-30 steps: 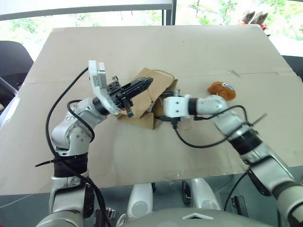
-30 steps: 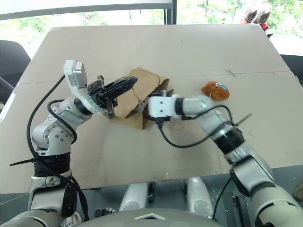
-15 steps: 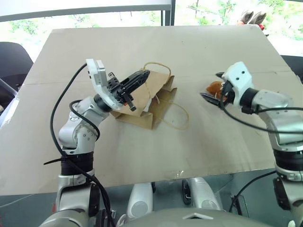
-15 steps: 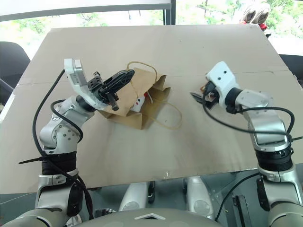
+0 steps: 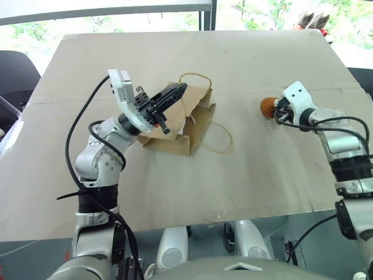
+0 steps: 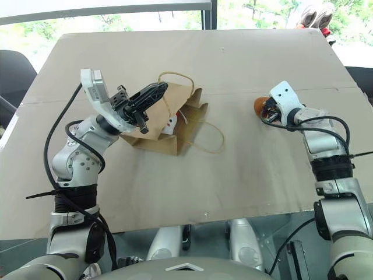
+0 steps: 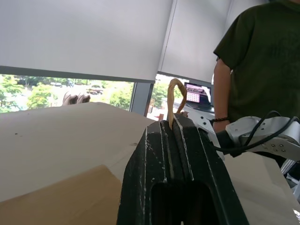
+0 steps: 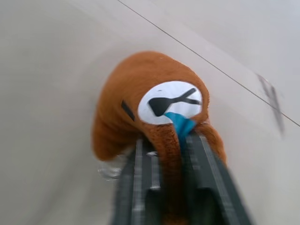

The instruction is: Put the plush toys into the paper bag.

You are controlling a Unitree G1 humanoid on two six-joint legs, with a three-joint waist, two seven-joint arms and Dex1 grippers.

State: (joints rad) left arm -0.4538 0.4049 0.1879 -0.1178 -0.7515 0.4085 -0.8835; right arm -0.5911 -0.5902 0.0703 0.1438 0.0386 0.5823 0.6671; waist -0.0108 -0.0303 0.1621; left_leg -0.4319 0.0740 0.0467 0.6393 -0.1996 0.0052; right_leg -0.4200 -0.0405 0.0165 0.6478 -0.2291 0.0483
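Swung outward, right end effector (image 8: 168, 187) clamps brown toy (image 8: 150, 103); white toy (image 6: 170, 123) seemingly half-hidden in bag (image 6: 175, 125).

Creased matt kraft paper bag (image 5: 175, 125); fuzzy brown plush toy (image 8: 150, 112) (white cloth face); matt cardboard table (image 5: 233, 70).

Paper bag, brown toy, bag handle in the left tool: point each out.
Paper bag (image 5: 175, 143): left eye view, on its lower flat side.
Brown toy (image 8: 140, 93): right wrist view, on its fur above the white face patch.
Handle (image 7: 172, 96): left wrist view, on the loop rising from the shut tool.
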